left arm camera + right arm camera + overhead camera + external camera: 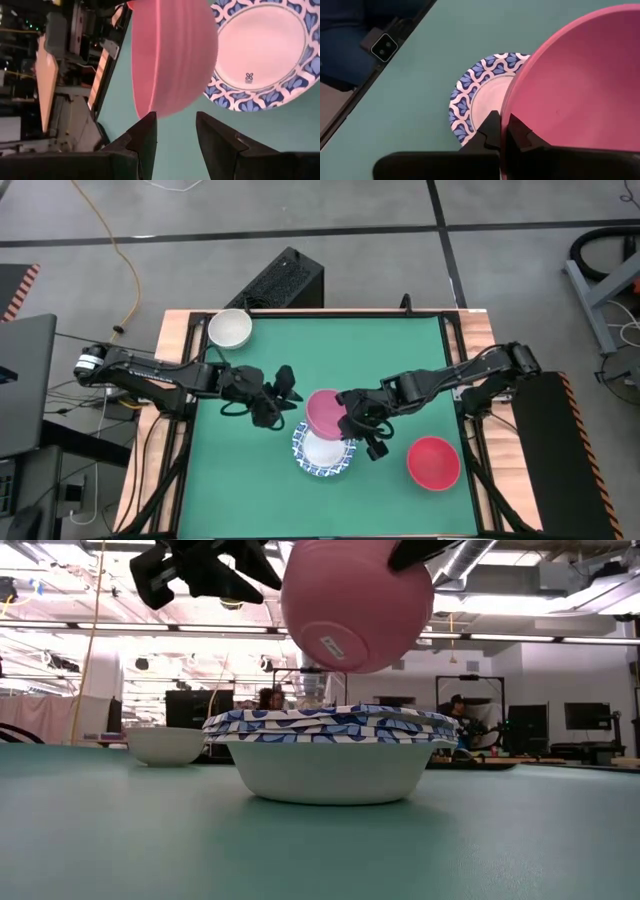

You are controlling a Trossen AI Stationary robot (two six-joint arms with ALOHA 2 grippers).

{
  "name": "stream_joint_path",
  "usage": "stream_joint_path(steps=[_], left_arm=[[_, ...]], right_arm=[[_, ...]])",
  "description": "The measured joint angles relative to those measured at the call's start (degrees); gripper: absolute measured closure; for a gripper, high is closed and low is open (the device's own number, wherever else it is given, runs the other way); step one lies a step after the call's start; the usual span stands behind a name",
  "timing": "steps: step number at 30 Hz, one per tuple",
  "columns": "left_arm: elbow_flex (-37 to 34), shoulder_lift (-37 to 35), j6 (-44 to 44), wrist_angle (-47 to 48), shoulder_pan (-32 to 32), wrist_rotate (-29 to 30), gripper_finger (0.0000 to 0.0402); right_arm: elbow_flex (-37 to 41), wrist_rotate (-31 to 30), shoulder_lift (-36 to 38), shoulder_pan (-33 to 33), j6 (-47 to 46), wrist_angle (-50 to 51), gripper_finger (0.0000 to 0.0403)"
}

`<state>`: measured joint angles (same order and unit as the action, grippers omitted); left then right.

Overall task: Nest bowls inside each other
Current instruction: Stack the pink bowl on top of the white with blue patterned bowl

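A pink bowl (323,411) hangs tilted above a stack of white bowls with blue patterned rims (322,452), which rests on its base on the green table (330,755). My right gripper (352,420) is shut on the pink bowl. My left gripper (176,125) stands open just left of the pink bowl (170,55), nothing between its fingers. A red bowl (433,462) sits at the near right and a cream-white bowl (230,328) at the far left corner. My right gripper pinches the pink bowl's rim (506,117) on its right side, one finger inside the bowl (522,136) and one outside. The fingers come from the table's right, slanting down. The bowl is lifted clear, tilted, its underside (345,635) above the stack.
Black rails (180,320) border the green mat. A black box (285,280) stands beyond the far edge. Open mat (400,350) lies between the arms at the far side and along the near left.
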<state>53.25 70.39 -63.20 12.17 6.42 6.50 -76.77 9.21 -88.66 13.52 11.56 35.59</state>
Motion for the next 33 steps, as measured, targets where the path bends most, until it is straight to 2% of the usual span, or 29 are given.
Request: stream_joint_path(steps=[7, 9, 11, 16, 18, 21, 24, 33], left_arm=[[0.02, 0.0, -0.1, 0.4, 0.06, -1.67, 0.0274], [0.02, 0.0, 3.28, -0.03, 0.06, -0.68, 0.0274], [0.15, 0.0, 9.69, -0.06, 0.06, 1.83, 0.0274], [1.95, 0.02, 35.34, 0.18, -0.66, 12.51, 0.0274], [3.06, 0.02, 39.53, 2.7, -1.34, 10.97, 0.0274], [4.8, 0.02, 38.3, 7.2, -2.07, 1.77, 0.0274], [4.94, 0.02, 30.69, 7.68, -2.03, -4.64, 0.0274], [4.87, 2.39, 10.49, 6.78, -1.85, -4.57, 0.0274]], right_arm=[[0.02, 1.66, -0.82, -0.07, -0.49, -0.48, 0.0392], [0.0, 1.63, -0.99, -0.04, -0.66, -1.04, 0.0392], [0.02, 1.46, -1.16, 0.18, -0.88, -0.74, 0.0392], [0.02, -0.41, -1.16, 0.87, -1.03, -0.95, 0.0392], [0.02, -0.4, -1.16, 1.16, -0.64, -0.9, 0.0392], [0.02, -0.44, -1.16, 1.11, -0.16, -0.98, 0.0392], [0.02, -0.36, -1.16, 1.11, -0.14, -1.23, 0.0392], [0.02, 1.09, -1.11, 1.4, 0.06, -2.14, 0.0392]])
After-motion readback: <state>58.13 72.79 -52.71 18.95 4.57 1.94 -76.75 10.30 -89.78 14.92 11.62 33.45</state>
